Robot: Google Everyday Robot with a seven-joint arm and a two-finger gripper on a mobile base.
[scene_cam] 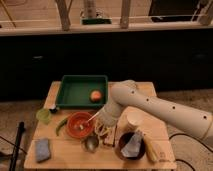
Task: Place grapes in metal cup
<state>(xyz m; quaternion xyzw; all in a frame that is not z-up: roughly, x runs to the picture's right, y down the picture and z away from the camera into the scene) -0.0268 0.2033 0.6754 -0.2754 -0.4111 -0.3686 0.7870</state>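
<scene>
Over the wooden table (75, 155), we find our gripper (101, 131) low beside the red bowl (80, 125), just above the metal cup (91, 144). Whether it holds anything we cannot tell. The grapes are nowhere visible, so placement looks unfinished.

A light wooden desk (75, 155) fills the lower half of the frame. On it: a green tray (81, 91) at upper centre, a pale green cup (44, 115) at the left edge, a red bowl (80, 125), a metal cup (91, 144) just below it, a blue-grey sponge (42, 149) at lower left, a white cup (134, 121), and a dark bowl (131, 146) at lower right. The gripper (102, 132) hangs low over the desk, right of the red bowl.
</scene>
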